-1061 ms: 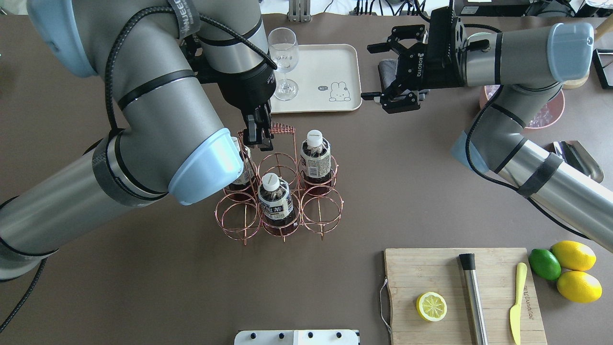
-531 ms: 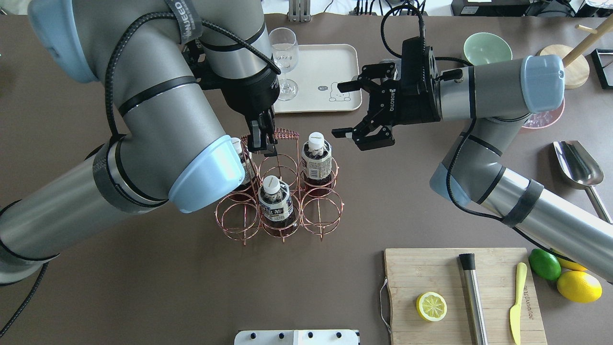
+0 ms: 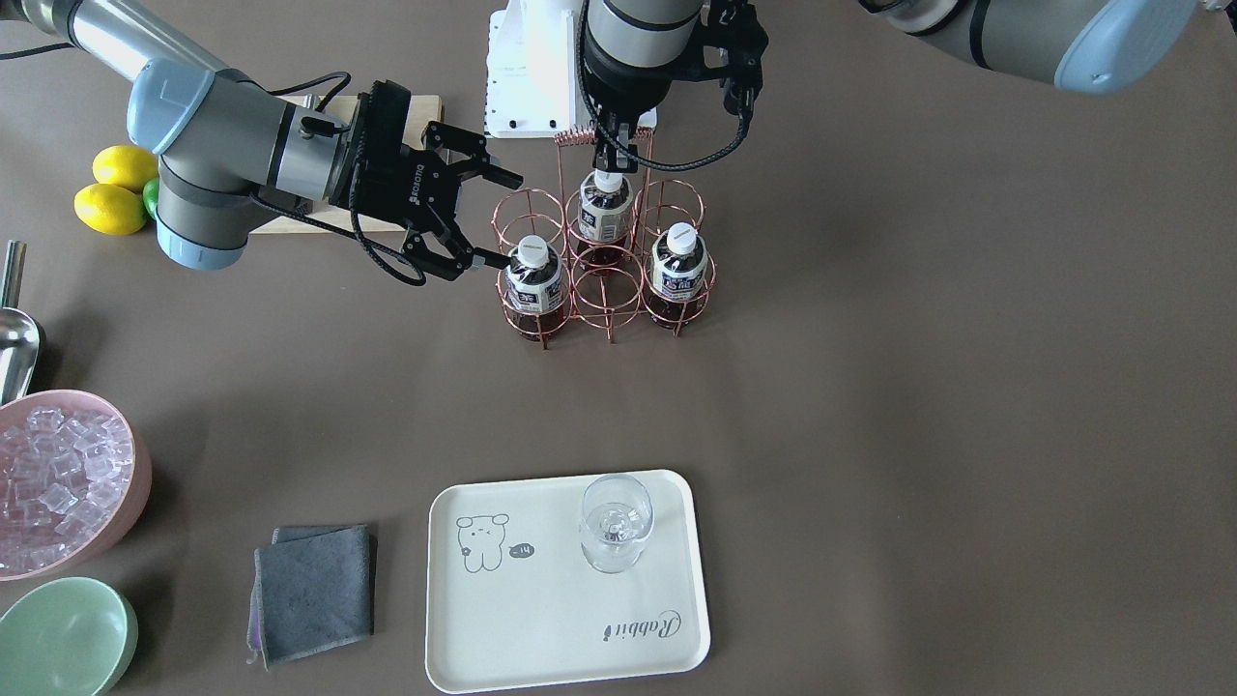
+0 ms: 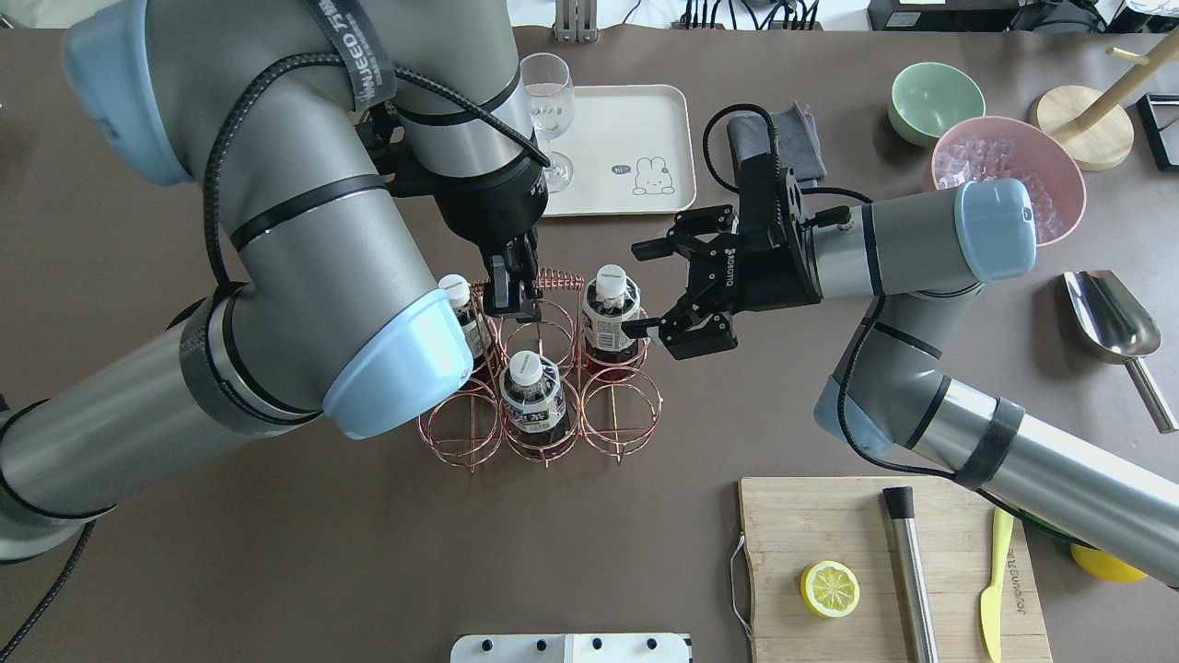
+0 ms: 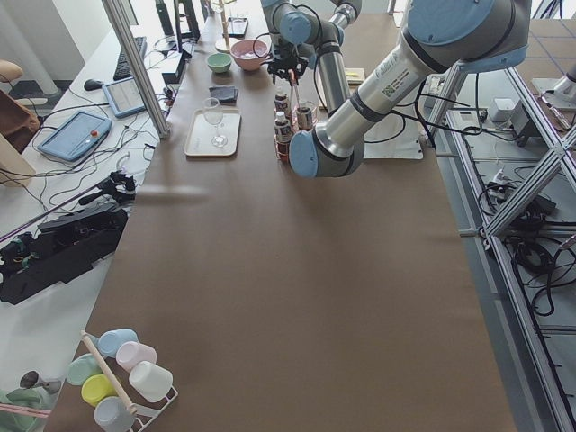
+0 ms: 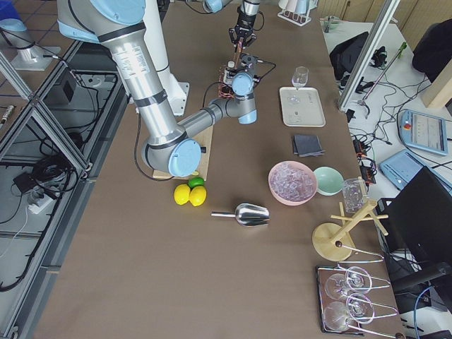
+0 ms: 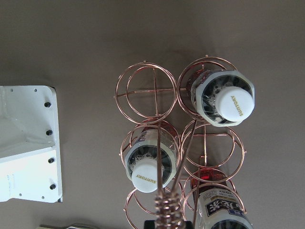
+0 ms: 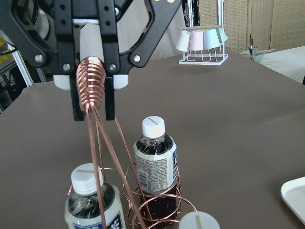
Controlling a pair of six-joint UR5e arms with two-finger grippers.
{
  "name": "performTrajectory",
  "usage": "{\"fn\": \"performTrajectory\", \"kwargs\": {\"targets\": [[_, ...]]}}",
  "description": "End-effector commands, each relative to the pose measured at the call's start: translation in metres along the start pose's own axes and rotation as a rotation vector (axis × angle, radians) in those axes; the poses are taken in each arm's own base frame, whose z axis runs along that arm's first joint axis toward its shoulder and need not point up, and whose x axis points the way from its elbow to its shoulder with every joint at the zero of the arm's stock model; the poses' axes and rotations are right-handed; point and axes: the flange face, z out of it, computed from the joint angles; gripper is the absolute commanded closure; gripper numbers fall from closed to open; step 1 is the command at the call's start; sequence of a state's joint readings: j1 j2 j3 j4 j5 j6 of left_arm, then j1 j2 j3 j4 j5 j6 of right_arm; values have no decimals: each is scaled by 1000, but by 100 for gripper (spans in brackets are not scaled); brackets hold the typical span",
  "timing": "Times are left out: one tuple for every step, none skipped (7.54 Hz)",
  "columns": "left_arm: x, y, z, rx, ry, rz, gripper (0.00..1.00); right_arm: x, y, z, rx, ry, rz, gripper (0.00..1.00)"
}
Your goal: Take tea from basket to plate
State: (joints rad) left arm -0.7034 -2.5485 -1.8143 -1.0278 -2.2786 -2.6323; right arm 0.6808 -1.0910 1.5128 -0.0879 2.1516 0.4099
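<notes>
Overhead exterior view: the tea (image 4: 608, 308), one of three alike, stands in a corner cell of the copper wire basket (image 4: 537, 324) on the brown surface (image 4: 276, 552). The right tool (image 4: 636, 287) is spread just beside it. The left tool (image 4: 512, 295) pinches the basket's coiled handle. White caps (image 7: 236, 101) read "SUNTORY". A clear glass (image 3: 616, 522) stands on the cream plate (image 3: 541, 619) — lettered "Rabbit".

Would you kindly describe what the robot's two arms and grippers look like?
Both arms, left arm and right arm, are matte grey tubes with light-blue joint caps and black bands. Black cables run outside them. The left gripper and right gripper are black, two-fingered; the right bears white Robotiq lettering.
</notes>
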Motion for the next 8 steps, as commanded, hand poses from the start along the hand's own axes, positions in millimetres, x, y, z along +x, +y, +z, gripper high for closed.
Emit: {"fn": "performTrajectory", "kwargs": {"targets": [[0, -1, 2, 3, -1, -2, 100, -5, 9, 10, 0, 1, 2, 5], [0, 0, 2, 3, -3, -1, 100, -4, 7, 12, 6, 9, -11, 5], [-1, 1, 2, 3, -2, 1, 100, -5, 8, 16, 11, 20, -26, 10], [-1, 1, 1, 1, -1, 3, 100, -3, 11, 19, 5, 24, -46, 11], [-1, 1, 2, 3, -2, 1, 100, -2, 12, 21, 4, 27, -50, 15], [-1, 1, 2, 3, -2, 1, 100, -3, 14, 24, 4, 33, -45, 21], [-1, 1, 2, 3, -2, 1, 100, -3, 11, 27, 7, 32, -47, 24], [0, 1, 3, 4, -2, 2, 100, -1, 10, 30, 6, 38, -45, 27]]}}
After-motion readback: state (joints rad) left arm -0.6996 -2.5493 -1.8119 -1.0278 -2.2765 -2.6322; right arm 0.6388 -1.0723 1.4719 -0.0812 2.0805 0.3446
